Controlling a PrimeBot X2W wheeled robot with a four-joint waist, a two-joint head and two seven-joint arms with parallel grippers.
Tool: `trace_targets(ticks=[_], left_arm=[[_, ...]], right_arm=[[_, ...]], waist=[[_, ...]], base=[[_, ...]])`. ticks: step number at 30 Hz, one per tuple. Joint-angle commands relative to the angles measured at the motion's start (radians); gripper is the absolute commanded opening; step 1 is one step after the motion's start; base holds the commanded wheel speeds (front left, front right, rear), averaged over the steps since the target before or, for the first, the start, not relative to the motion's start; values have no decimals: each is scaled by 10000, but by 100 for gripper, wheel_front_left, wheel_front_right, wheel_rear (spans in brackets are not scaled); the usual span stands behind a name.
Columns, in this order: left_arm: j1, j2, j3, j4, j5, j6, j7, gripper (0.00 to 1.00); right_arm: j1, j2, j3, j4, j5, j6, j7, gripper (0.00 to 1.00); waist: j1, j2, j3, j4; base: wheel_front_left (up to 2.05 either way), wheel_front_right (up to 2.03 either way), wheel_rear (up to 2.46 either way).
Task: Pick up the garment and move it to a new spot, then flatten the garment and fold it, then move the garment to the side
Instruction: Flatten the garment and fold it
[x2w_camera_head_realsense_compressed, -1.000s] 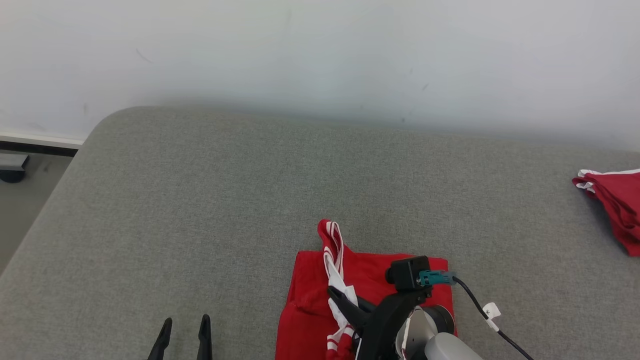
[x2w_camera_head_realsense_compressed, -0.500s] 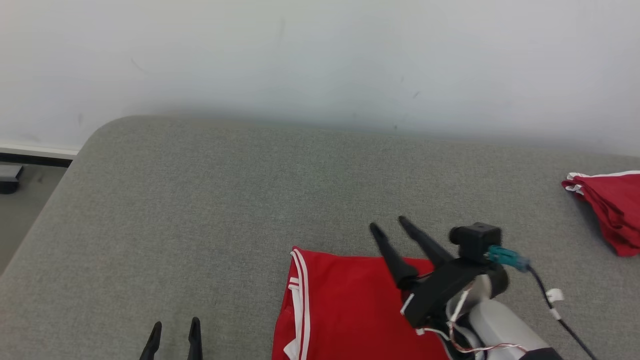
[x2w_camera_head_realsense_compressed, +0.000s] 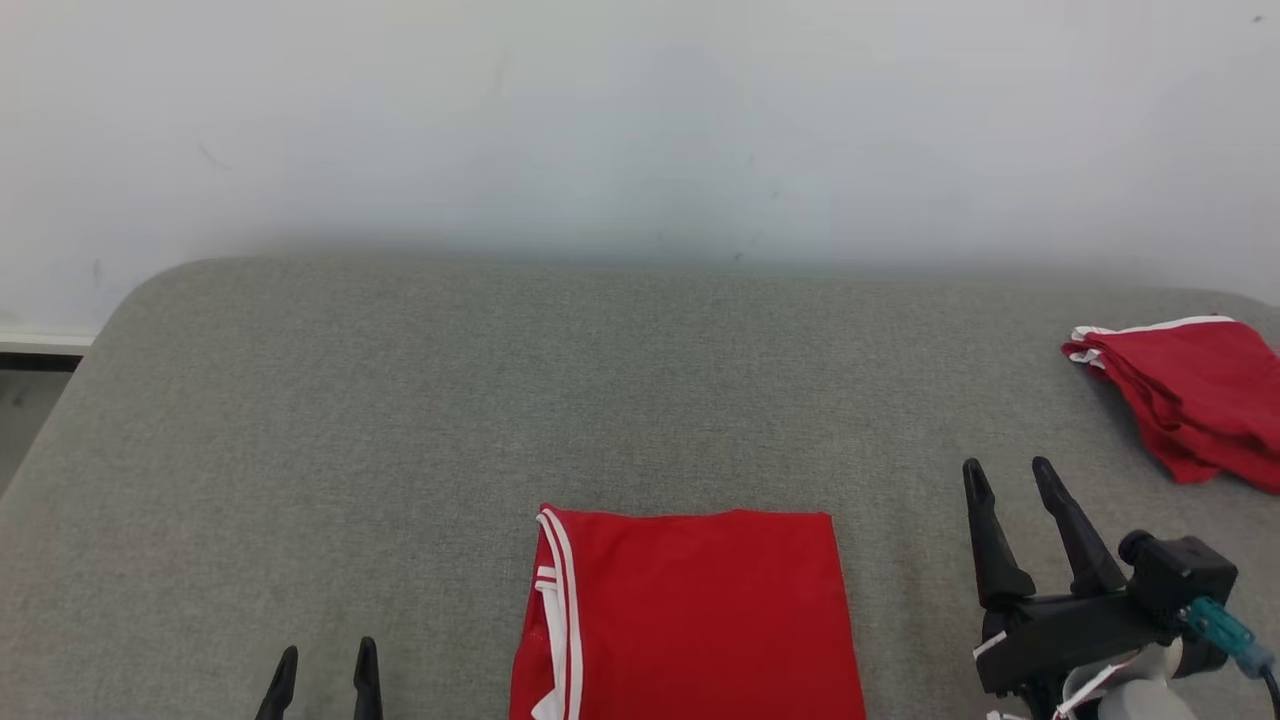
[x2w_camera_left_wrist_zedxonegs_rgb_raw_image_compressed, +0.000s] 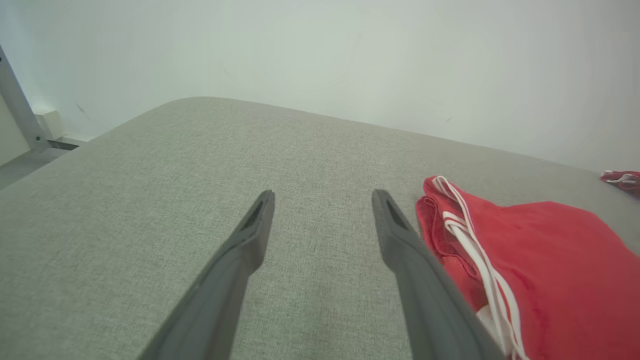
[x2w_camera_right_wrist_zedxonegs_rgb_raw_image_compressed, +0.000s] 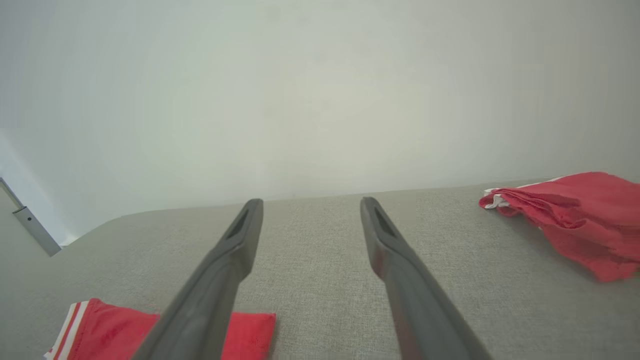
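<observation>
Lying as a neat rectangle at the near middle of the grey padded surface (x2w_camera_head_realsense_compressed: 400, 420), the red garment (x2w_camera_head_realsense_compressed: 690, 620) looks flattened and folded. Its white stripes (x2w_camera_head_realsense_compressed: 558, 600) run along its left edge, and a little white trim peeps out at the near-left corner. Both grippers are empty. The left gripper (x2w_camera_head_realsense_compressed: 327, 648) sits at the near left with its fingers spread apart and off the cloth, though its wrist view puts the striped edge just beside one finger. The right gripper (x2w_camera_head_realsense_compressed: 1006, 464) hovers at the near right, jaws wide, apart from the garment's right edge. I judge that the fold is done and that the last step, moving the garment to the side, is the one in hand. That calls for closing on an edge through all the layers at once, probably with both grippers, so the fold does not fall open while it is carried or slid. A second red garment (x2w_camera_head_realsense_compressed: 1185, 395) lies bunched at the far right, a likely neighbour for it. No brand, label or readable writing can be seen on either piece.
</observation>
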Motion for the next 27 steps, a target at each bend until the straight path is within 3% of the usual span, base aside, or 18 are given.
trace_targets(ticks=[1, 10, 27], left_arm=[[95, -9, 39, -60, 88, 8, -13, 100], [33, -9, 114, -337, 368, 3, -13, 100], [219, -9, 173, -542, 568, 114, -13, 100]], right_arm=[[219, 153, -137, -149, -201, -19, -56, 100], [1684, 1425, -1329, -1592, -1238, -20, -86, 100], [2534, 1895, -1515, -2005, -2314, -20, -88, 100]], waist=[[0, 0, 22, -186], [0, 0, 44, -785], [0, 0, -31, -1038]], base=[[0, 0, 0], [0, 0, 0], [0, 0, 0]])
